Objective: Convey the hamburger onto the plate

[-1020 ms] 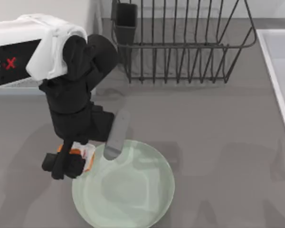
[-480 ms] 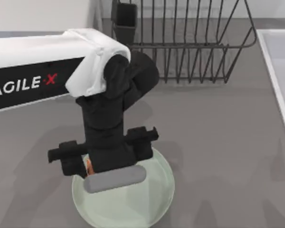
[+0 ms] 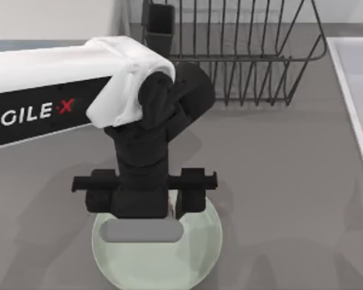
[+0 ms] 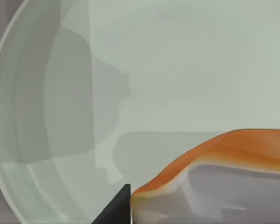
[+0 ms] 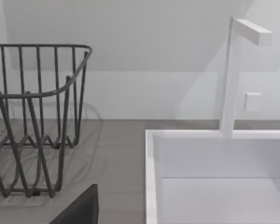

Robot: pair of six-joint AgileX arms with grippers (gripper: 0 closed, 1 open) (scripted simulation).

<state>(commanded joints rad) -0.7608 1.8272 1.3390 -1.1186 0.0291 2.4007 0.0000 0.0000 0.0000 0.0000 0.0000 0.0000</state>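
Note:
The pale green plate (image 3: 199, 254) lies at the table's front, left of centre. My left gripper (image 3: 146, 199) hangs right over it, its black body covering much of the dish. In the left wrist view the hamburger (image 4: 224, 154), orange with a pale top, sits close to the camera above the plate (image 4: 177, 70). The gripper is shut on the hamburger, and one dark fingertip (image 4: 115, 207) shows beside it. My right gripper (image 5: 79, 212) is parked off to the right, near the sink.
A dark wire dish rack (image 3: 230, 54) stands at the back of the table, also seen in the right wrist view (image 5: 32, 116). A white sink (image 3: 357, 90) runs along the right edge, with a white faucet (image 5: 231, 74) behind the sink's basin (image 5: 214, 177).
My left arm has swung right from the plate's left rim to above its middle, the wrist turning as it went, with the hamburger still held.

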